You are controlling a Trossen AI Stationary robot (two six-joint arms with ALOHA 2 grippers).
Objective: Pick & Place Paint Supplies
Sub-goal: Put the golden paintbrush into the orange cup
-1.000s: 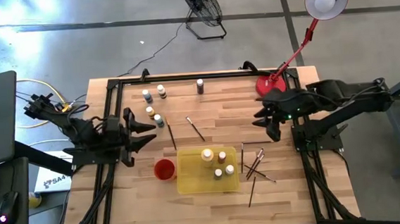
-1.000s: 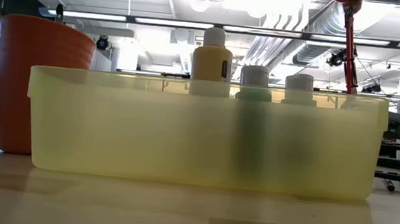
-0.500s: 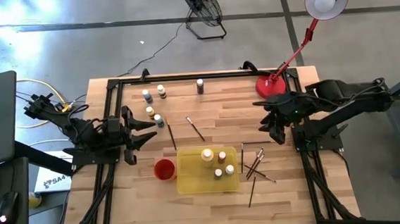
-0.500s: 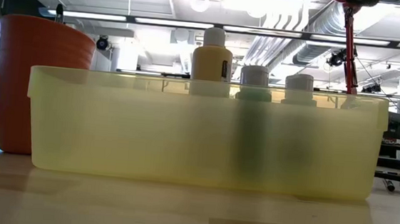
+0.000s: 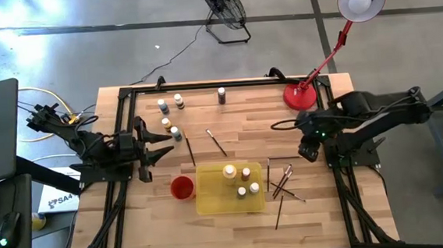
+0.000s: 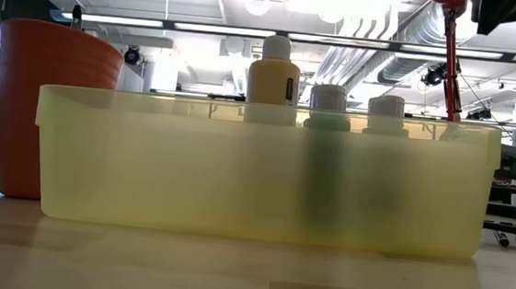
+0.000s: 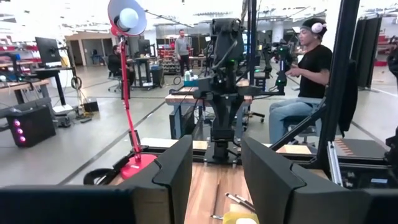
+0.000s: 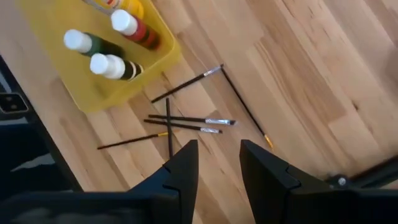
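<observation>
While left hand (image 5: 159, 146) waits, right hand (image 5: 308, 151) (narrower) nearer paintbrushes (image 5: 282, 184)

Only "SA4" readable, printed on a white box (image 5: 55, 200) under the left arm beside the desk (image 5: 237, 119); bottle labels too small to read.

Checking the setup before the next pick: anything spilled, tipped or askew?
No spills. The brushes lie crisscrossed in a loose heap right of the yellow tray, some overlapping. Bottles in the tray stand upright.
</observation>
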